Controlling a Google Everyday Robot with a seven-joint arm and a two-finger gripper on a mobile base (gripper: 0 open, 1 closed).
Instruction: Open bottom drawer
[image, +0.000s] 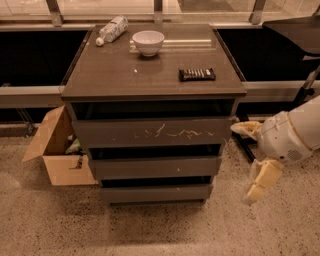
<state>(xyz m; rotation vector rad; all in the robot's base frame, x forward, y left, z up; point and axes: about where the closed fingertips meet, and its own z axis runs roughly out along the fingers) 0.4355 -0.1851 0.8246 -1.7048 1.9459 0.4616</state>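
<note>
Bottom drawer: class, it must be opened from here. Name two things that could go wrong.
1. The gripper hangs beside the cabinet, not in front of it; swinging in, it might catch the middle drawer rather than the bottom drawer.
2. The bottom drawer shows no handle, so a pull may slip off.

The dark cabinet top (150, 75) carries a plastic bottle (112, 30) lying on its side at the upper left, a white bowl (148, 42) upright just right of it, and a dark packet (197, 74) lying flat toward the right edge. On the speckled floor (150, 230) an open cardboard box (57, 152) stands at centre left. The gripper (242, 164) hangs at centre right, fingers spread apart.
</note>
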